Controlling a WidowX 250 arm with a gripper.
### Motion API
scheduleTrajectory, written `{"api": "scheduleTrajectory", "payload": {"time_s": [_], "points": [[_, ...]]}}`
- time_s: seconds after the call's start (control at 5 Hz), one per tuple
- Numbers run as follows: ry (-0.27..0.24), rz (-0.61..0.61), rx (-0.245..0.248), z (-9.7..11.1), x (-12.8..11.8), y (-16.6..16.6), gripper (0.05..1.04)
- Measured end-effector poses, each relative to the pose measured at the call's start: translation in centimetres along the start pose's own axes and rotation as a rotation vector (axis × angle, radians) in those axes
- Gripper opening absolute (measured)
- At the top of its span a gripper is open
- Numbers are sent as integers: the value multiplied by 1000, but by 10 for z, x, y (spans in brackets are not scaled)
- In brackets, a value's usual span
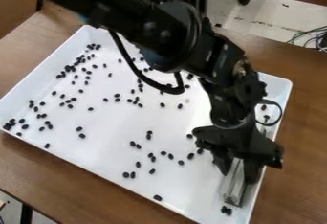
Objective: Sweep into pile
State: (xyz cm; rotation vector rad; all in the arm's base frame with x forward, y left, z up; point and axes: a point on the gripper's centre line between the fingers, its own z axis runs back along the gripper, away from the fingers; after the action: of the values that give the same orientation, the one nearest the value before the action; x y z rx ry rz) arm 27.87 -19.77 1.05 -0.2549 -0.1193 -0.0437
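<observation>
Beans: dozens of dark ones (158,197) are dotting the tray, too many and too clustered to count exactly
Tray: one, white (115,127), is sitting on the brown worktop (306,98)
Obstruction: one arm (169,34) is crossing from upper left, hiding the tray's upper right part
Bar: one, pale (235,189), is slanting steeply at lower right inside the tray, its lower end pointing toward the bottom edge
Fingers: they (254,170) are pinching the bar
</observation>
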Motion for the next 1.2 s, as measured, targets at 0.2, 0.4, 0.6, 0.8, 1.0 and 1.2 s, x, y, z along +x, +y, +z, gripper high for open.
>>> {"api": "scheduleTrajectory", "payload": {"time_s": [0.2, 0.4, 0.6, 0.8, 1.0, 1.2], "points": [[-5, 23, 11, 2, 8, 19, 354], [-3, 43, 73, 4, 10, 58, 354], [1, 55, 160, 17, 14, 109, 354], [1, 49, 232, 29, 11, 157, 354], [3, -3, 261, 38, 12, 206, 354], [-17, -24, 294, 50, 6, 259, 354]]}}
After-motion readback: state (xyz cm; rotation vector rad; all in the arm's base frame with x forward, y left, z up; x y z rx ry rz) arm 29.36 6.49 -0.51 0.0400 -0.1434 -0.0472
